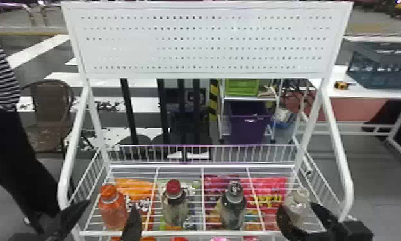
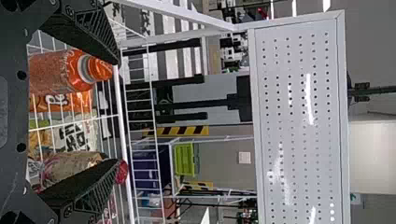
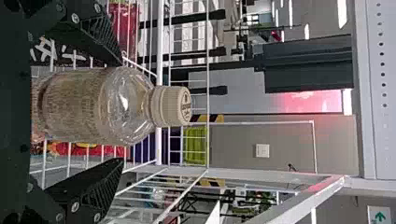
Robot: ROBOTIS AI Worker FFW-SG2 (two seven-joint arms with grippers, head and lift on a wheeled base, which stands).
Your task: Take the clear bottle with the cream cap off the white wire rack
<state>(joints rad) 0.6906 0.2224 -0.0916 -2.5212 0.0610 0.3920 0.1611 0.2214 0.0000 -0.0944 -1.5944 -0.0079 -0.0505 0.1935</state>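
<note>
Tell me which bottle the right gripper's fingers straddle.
The cream-capped bottle, farthest right on the rack; the orange-capped bottle, red-capped bottle and grey-capped bottle stand left of it.

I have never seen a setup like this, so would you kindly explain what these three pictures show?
This is a robot with two black arms, each ending in a two-fingered gripper. The head view looks forward and down from its head; the two wrist views come from cameras on its arms and are turned sideways, so upright bottles seem to lie down.

On the white wire rack, from the robot's left, stand an orange bottle, a red-capped bottle, a dark-capped bottle and the clear bottle with the cream cap. Colourful packets show through the wires.

Nothing is gripped: the right gripper is open, its fingers either side of the cream-capped bottle with gaps, and the left gripper is open near the orange bottle.
</note>
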